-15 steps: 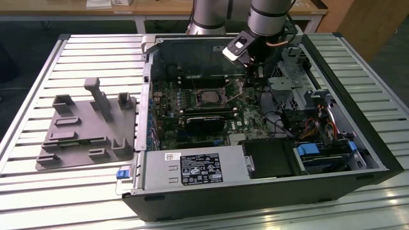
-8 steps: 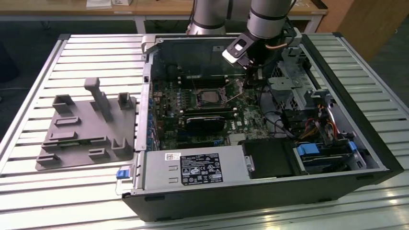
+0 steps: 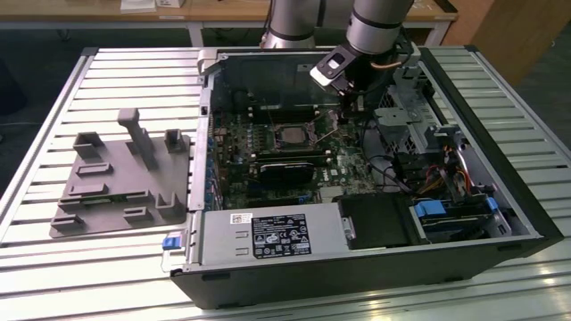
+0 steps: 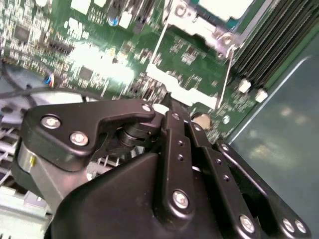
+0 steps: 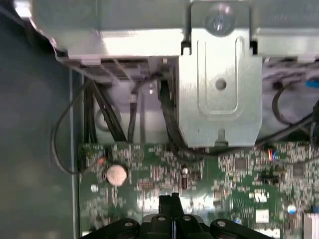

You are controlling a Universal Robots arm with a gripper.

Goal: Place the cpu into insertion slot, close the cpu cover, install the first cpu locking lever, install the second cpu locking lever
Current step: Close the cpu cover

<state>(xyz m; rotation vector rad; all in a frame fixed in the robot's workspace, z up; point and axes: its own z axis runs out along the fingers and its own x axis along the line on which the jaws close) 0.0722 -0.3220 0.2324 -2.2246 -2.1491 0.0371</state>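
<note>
The cpu lies flat in the insertion slot on the green board inside the open computer case; its pale face also appears in the second wrist view. The silvery cpu cover is open beside it. Two thin wire levers stick out from the slot, unlatched. My gripper hangs above the board, to the exterior view's right of the slot. Its black fingertips are shut together with nothing between them.
A black heat sink or card sits in front of the slot. A metal drive cage and cables crowd the exterior view's right. A coin battery lies on the board. A grey fixture plate rests on the slatted table.
</note>
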